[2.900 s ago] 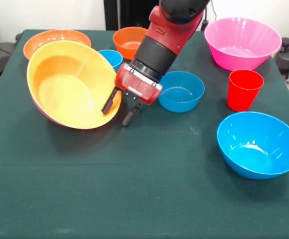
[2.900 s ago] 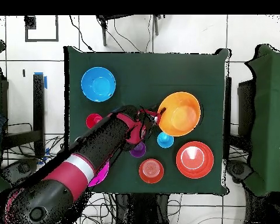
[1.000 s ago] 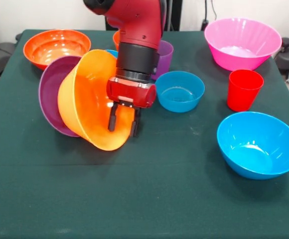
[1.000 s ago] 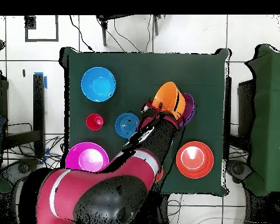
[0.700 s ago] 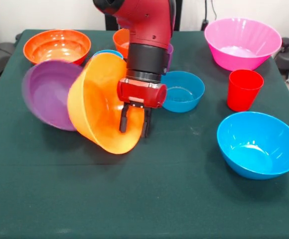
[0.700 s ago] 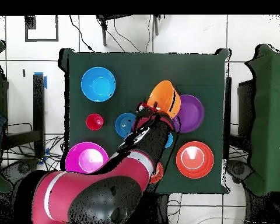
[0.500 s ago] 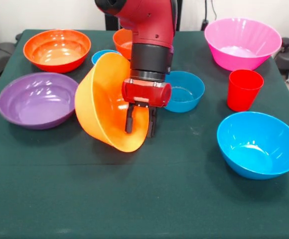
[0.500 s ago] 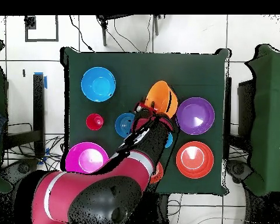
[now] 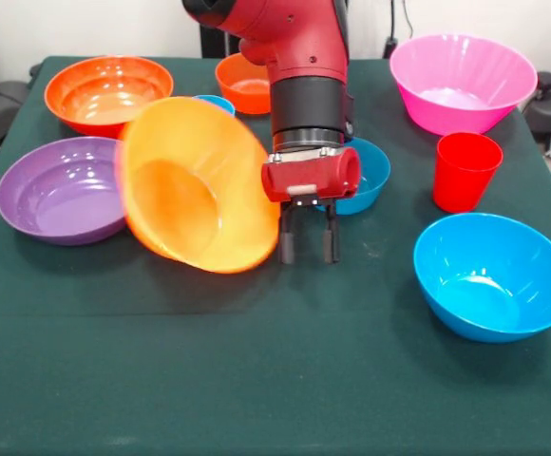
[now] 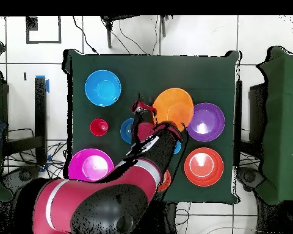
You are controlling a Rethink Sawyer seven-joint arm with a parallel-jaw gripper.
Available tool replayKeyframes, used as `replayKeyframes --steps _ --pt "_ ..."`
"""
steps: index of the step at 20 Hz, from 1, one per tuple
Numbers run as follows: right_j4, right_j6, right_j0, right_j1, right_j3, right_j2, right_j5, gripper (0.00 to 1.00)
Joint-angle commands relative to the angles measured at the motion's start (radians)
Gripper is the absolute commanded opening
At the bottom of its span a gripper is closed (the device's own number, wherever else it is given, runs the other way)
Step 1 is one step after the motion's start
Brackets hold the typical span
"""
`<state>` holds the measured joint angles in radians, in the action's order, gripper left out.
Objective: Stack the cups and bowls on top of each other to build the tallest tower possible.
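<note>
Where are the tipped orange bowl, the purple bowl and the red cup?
Orange bowl [image 9: 176,190], front view, inner wall.
Purple bowl [image 9: 52,190], front view, inside bottom.
Red cup [image 9: 464,176], front view, outer side.

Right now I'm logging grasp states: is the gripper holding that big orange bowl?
Gripper: open, holding nothing; the large orange bowl sits tilted beside it.

I work in a lab: a green-clothed table [image 10: 149,67] on a white tiled floor [image 10: 191,36], loose cables [image 10: 121,30] trailing round it, chairs [image 10: 277,73] pushed aside.
</note>
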<state>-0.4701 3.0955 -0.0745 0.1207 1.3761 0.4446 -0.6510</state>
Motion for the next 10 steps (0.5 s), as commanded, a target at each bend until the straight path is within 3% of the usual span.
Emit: replayKeyframes --steps 1,6,10 --pt "0.055 0.031 -0.012 0.001 0.049 -0.131 -0.007 1.00" --pt "0.047 0.053 -0.002 0.015 0.071 -0.137 0.038 1.00" --pt "-0.022 0.017 -0.021 0.059 0.075 -0.111 0.133 1.00"
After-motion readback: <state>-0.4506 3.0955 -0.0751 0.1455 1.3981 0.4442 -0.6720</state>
